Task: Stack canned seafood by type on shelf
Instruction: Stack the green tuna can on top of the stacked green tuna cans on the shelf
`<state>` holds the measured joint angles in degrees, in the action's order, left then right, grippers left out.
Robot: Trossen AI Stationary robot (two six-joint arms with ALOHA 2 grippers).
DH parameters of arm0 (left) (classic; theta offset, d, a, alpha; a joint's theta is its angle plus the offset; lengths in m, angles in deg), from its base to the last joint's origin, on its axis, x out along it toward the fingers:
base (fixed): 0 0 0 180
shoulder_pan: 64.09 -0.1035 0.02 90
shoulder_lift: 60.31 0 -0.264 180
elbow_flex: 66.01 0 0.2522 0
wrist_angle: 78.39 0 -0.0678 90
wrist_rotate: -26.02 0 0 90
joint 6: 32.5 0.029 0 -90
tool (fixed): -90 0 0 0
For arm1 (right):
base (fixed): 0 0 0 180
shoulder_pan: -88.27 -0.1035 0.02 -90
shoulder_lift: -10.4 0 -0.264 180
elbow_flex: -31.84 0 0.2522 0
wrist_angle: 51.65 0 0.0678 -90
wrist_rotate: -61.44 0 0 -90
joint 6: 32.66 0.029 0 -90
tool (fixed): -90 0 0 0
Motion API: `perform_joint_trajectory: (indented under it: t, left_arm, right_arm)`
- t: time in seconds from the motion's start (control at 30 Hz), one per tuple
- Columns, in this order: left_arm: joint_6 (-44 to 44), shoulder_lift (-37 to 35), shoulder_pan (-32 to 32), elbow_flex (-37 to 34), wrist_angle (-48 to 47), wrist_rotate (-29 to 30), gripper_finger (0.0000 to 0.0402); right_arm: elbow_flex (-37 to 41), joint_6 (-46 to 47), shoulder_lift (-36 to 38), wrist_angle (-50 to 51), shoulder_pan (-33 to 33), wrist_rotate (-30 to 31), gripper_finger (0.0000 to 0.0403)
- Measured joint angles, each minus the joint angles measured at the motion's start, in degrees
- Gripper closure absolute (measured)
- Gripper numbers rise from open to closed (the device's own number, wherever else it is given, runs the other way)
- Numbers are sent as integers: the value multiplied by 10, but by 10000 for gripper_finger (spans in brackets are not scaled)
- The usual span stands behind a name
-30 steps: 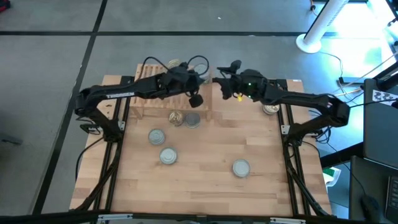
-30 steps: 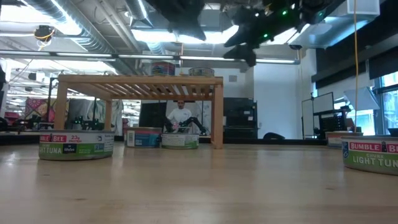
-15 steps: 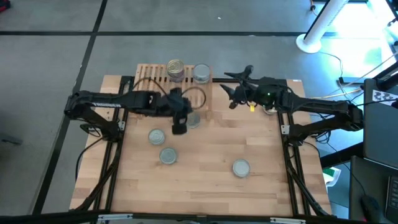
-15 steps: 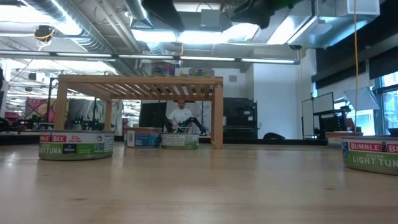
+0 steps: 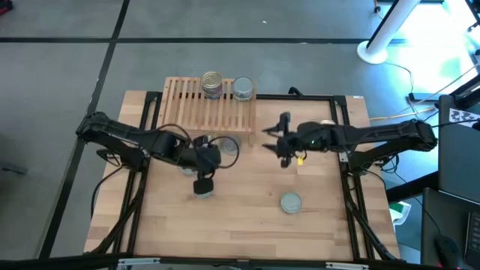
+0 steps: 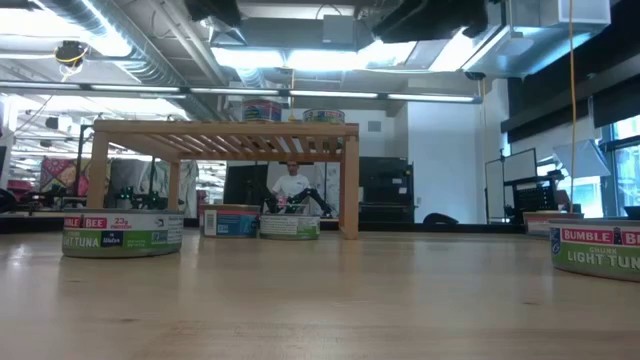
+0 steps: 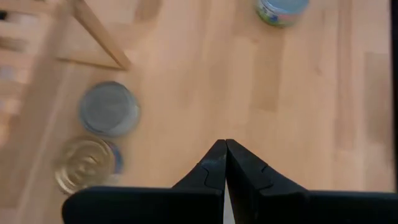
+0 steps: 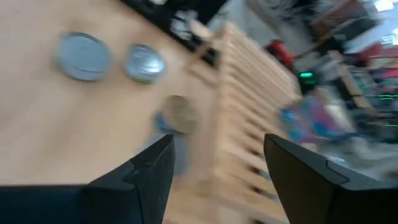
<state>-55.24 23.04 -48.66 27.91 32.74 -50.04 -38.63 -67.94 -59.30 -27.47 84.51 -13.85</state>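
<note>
High view: shelf [image 5: 199, 105] at the table's [image 5: 247, 225] far edge, carrying a gold-lidded tin [image 5: 212, 82] and a silver-lidded tin [image 5: 243, 88] side by side. Left gripper [image 5: 202, 182] over the loose tins just in front of the shelf; right gripper [image 5: 282, 150] right of the shelf. One silver tin [image 5: 291, 202] sits alone, nearer the front.

Low view: shelf, tins on top and beneath; tuna tin [image 6: 122, 232] at left.

Left wrist view: fingers [image 7: 214, 168] pressed together, empty; a grey tin [image 7: 109, 109] beside a gold tin [image 7: 87, 165].

Right wrist view: fingers [image 8: 140, 174] spread, empty, slats ahead.
</note>
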Motion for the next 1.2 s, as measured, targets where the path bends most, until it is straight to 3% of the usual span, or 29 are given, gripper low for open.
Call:
perform_joint_trajectory:
  t: [0.2,0.4,0.67,0.93,1.2]
  left_arm:
    - [-85,0,48,0,-1,-6,379]
    - [-207,5,95,0,-3,-6,321]
    - [-186,51,151,0,-33,-5,277]
    - [-119,149,187,0,-30,-3,289]
    - [-162,238,191,-1,-30,-2,299]
  right_arm:
    - [0,50,-41,19,-32,-63,159]
    - [0,55,-97,15,-50,-68,159]
    - [0,55,-167,-5,-53,-68,159]
    - [0,82,-222,-26,-53,-125,159]
    - [0,83,-268,-94,-53,-158,159]
